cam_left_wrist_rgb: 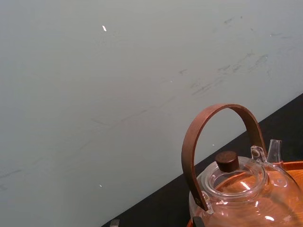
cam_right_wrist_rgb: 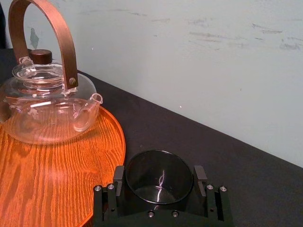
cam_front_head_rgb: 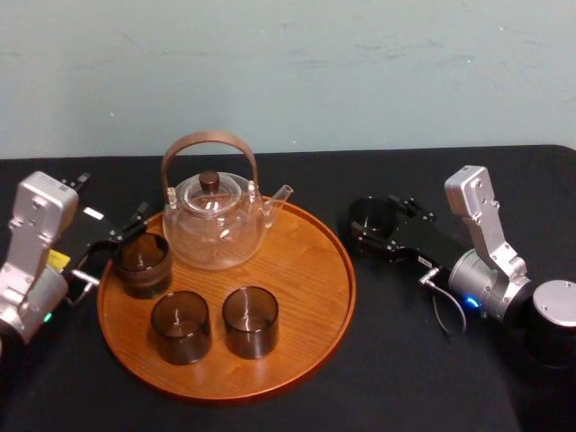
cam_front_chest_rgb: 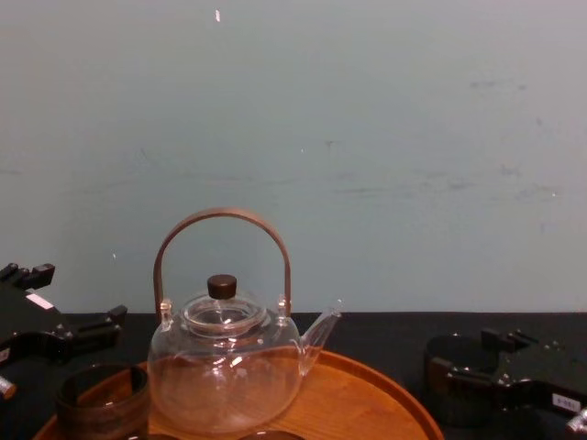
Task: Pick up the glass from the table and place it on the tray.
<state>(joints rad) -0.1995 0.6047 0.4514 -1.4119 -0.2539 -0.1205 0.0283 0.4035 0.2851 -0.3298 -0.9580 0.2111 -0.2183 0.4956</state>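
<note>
A dark smoky glass [cam_right_wrist_rgb: 159, 187] stands on the black table just off the right rim of the round orange-brown wooden tray [cam_front_head_rgb: 310, 270]. My right gripper [cam_right_wrist_rgb: 159, 176] reaches in low from the right. Its two black fingers [cam_right_wrist_rgb: 118, 176] press against opposite sides of the glass, so it is shut on it. From the head the same glass [cam_front_head_rgb: 367, 219] shows between those fingers. My left gripper [cam_front_head_rgb: 110, 202] hovers at the tray's left edge, open, with nothing between its fingers.
On the tray stand a clear glass teapot [cam_front_head_rgb: 214, 225] with a brown hoop handle and three dark glasses: one at the left [cam_front_head_rgb: 142, 263] and two at the front [cam_front_head_rgb: 181, 326] [cam_front_head_rgb: 250, 320]. The tray's right part is bare wood. A pale wall stands behind.
</note>
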